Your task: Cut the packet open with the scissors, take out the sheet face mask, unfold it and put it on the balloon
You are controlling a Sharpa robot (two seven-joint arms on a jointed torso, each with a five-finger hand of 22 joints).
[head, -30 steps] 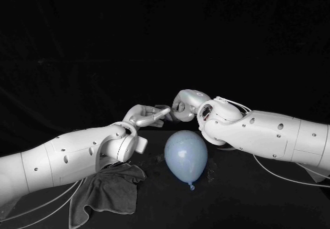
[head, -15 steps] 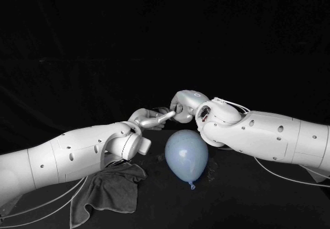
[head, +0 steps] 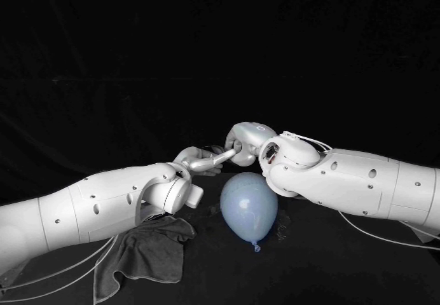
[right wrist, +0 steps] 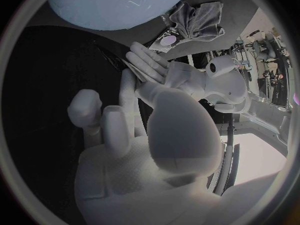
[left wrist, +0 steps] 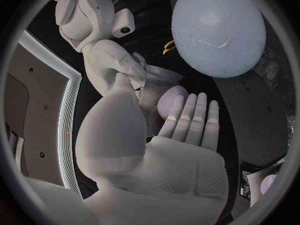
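A pale blue balloon (head: 247, 206) lies on the black table, knot toward me; it also shows as the balloon (left wrist: 219, 30) and the balloon (right wrist: 119, 0). Just behind it my two hands meet above the table. My left hand (head: 203, 159) reaches, part open, toward a pale flat packet (left wrist: 156, 85). My right hand (head: 246, 141) holds the same packet from the other side, thumb against the left hand (right wrist: 150, 60); a thin dark edge of the packet (right wrist: 124, 65) shows there. A yellow bit, perhaps the scissors (left wrist: 167, 46), lies by the balloon.
A dark grey cloth (head: 151, 251) lies crumpled at the table's front left, under my left forearm, and shows again as the cloth (right wrist: 197, 17). A small round pale object (right wrist: 169, 39) sits beside it. Cables hang from both arms.
My left hand has slid slightly right and down, and my right hand has edged toward it, so the two are closer together behind the balloon. The balloon and cloth have not moved.
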